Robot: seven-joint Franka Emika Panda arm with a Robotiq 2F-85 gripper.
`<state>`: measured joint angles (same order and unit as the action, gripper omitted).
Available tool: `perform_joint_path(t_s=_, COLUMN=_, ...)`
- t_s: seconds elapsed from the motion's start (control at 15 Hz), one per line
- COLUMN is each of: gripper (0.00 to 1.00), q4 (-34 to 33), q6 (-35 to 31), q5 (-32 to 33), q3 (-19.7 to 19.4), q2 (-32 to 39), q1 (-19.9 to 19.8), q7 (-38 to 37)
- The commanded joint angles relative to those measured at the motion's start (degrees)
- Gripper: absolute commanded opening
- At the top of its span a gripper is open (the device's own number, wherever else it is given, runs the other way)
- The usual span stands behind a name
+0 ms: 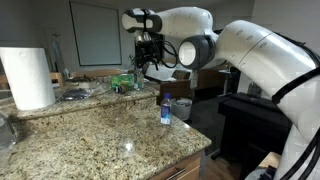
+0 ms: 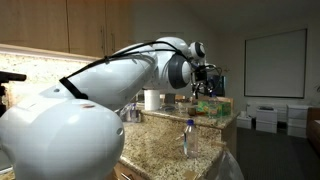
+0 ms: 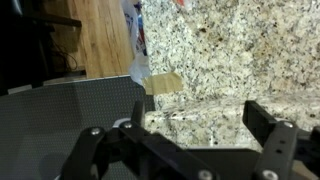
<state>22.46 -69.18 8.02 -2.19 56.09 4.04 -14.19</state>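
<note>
While the fingers [image 3: 268,130] stand apart, the bottle [image 1: 166,110] shows illegible labelling.

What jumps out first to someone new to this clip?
The big white arm fills both exterior views, its gripper open and empty above the granite counter. A paper towel roll stands at one corner, and a small bottle stands upright near the counter's edge.

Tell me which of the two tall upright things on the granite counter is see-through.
The plastic bottle, clear with a blue band, standing by the edge of the counter. The paper towel roll is opaque white and much wider.
</note>
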Motion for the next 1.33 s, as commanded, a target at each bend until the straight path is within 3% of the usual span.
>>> perform_joint_path(t_s=0.0, gripper=1.0, q4=-1.3, q6=-0.3, q5=-4.4, q3=0.5, q2=-2.0, q1=-2.7, q7=-3.0)
perform_joint_path(t_s=0.53, gripper=1.0, q4=-1.0, q6=1.2, q5=-13.6, q3=3.4, q2=-4.3, q1=-6.9, q7=-8.5)
perform_joint_path(t_s=1.0, gripper=1.0, q4=-2.7, q6=4.9, q5=-12.3, q3=1.6, q2=-3.6, q1=-6.3, q7=-16.3)
perform_joint_path(t_s=1.07, gripper=1.0, q4=-1.0, q6=2.5, q5=-12.3, q3=1.8, q2=-4.1, q1=-6.3, q7=-13.3)
perform_joint_path(t_s=1.27, gripper=1.0, q4=-0.7, q6=2.4, q5=-12.4, q3=1.7, q2=-4.0, q1=-6.2, q7=-13.4)
